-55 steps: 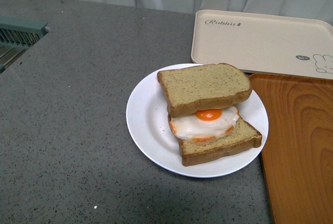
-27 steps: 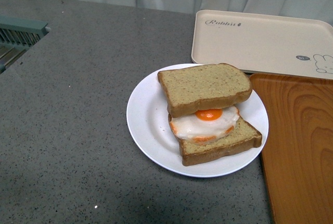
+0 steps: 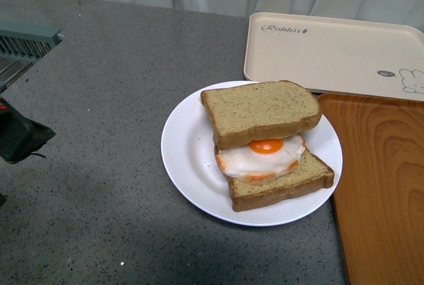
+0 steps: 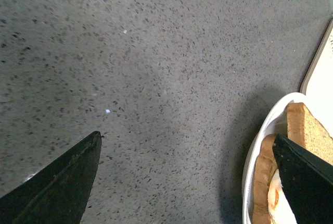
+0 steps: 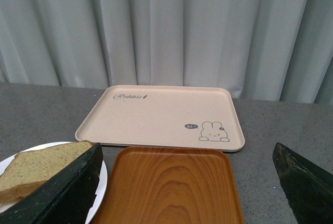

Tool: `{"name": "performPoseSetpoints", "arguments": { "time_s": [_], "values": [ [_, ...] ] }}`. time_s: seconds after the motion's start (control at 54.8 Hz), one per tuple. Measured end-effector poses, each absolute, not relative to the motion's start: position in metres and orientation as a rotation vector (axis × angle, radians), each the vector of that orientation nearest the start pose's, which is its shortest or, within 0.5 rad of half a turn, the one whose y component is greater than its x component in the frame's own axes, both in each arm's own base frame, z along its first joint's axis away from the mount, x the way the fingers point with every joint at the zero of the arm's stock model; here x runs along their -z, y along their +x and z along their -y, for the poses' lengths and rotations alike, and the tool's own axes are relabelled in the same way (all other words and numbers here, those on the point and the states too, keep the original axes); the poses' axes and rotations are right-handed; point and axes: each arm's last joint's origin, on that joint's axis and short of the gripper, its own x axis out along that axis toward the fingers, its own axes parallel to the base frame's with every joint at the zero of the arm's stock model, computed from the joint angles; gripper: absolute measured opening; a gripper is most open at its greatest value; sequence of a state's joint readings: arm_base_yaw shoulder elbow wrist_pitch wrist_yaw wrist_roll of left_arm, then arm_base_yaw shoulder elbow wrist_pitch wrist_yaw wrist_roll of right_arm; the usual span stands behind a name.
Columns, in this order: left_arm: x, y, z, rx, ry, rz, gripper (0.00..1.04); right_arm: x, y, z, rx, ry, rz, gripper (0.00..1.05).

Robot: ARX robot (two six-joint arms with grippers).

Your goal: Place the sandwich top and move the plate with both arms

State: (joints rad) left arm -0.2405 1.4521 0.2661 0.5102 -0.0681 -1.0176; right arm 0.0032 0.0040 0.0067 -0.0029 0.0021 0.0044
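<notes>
Now top (image 3: 260, 109) rests on egg (image 3: 266, 146), on plate (image 3: 184, 156); left end effector (image 4: 187, 135), right end effector (image 5: 187, 148) both spread, empty.

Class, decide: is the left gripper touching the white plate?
Apart. The front view shows bare grey tabletop between the left gripper and the white plate.

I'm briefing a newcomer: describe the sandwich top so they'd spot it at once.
On the grey table, left of the orange tray, sits a round white plate. The sandwich top is the upper bread slice there, plain, resting on the egg that the lower slice carries.
</notes>
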Motion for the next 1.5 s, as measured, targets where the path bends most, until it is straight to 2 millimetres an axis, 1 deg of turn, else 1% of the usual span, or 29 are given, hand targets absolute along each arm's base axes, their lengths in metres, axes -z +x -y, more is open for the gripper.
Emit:
{"name": "performPoseSetpoints", "arguments": {
  "time_s": [0.274,0.511,0.857,0.985,1.203,1.349,1.495],
  "values": [
    [-0.094,0.225,0.069,-0.132,-0.921,-0.686,0.98,-0.165,0.098,0.000,-0.001,0.004,0.000,0.96],
    [-0.089,0.239,0.093,-0.081,-0.956,-0.703,0.98,-0.165,0.098,0.000,-0.001,0.004,0.000,0.96],
    [-0.087,0.259,0.122,-0.037,-0.998,-0.698,0.98,-0.165,0.098,0.000,-0.001,0.004,0.000,0.96],
    [-0.078,0.266,0.133,-0.042,-1.016,-0.707,0.98,-0.165,0.098,0.000,-0.001,0.004,0.000,0.96],
    [-0.068,0.270,0.137,-0.073,-1.056,-0.727,0.98,-0.165,0.098,0.000,-0.001,0.004,0.000,0.96],
    [-0.068,0.272,0.140,-0.082,-1.090,-0.729,0.98,-0.165,0.098,0.000,-0.001,0.004,0.000,0.96],
    [-0.070,0.271,0.149,-0.071,-1.128,-0.738,0.98,-0.165,0.098,0.000,-0.001,0.004,0.000,0.96]
  ]
}}
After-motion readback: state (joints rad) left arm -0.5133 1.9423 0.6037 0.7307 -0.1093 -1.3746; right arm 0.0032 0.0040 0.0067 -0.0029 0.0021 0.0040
